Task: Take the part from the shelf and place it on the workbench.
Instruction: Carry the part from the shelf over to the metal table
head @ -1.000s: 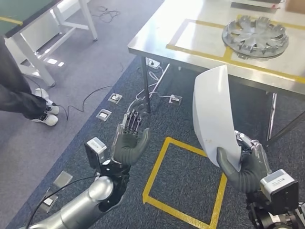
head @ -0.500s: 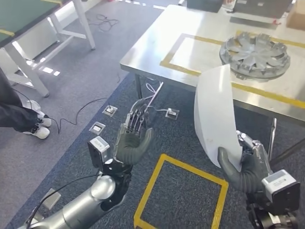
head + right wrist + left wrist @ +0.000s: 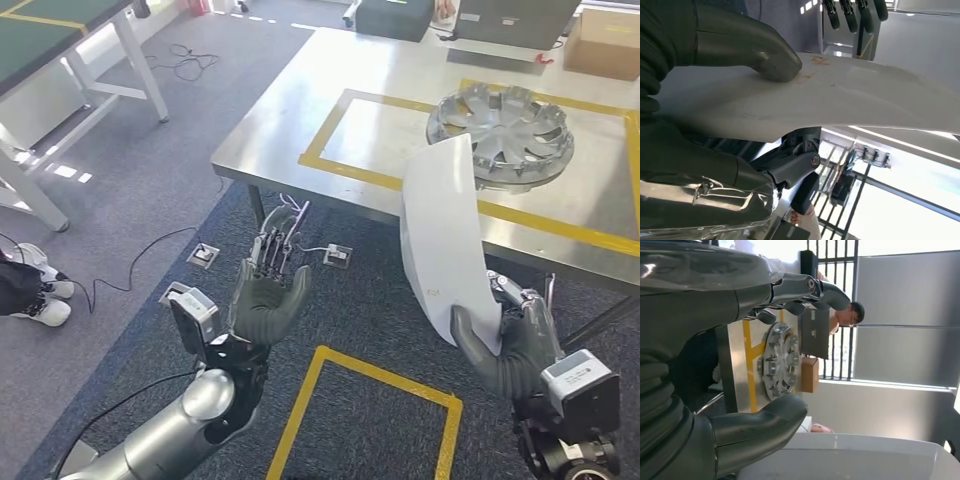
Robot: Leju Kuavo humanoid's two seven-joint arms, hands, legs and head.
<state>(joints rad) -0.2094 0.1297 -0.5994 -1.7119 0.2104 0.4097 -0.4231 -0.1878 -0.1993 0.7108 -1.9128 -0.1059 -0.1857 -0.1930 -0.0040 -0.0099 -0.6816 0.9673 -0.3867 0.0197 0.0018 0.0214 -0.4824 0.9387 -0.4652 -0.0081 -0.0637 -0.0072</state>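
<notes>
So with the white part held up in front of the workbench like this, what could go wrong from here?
The right hand grips the white part only at its lower end, so it could tip or slip. The hubcap already sits in the taped square beyond it; the part may knock it. The workbench edge is close below.

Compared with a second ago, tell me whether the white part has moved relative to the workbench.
Yes. The white part, gripped by the right hand, has come closer to the workbench, its top now overlapping the tabletop's yellow tape.

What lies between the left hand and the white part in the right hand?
In the head view, a floor socket with a cable plugged in, set in the dark carpet, shows between the empty left hand and the white part gripped by the right hand.
</notes>
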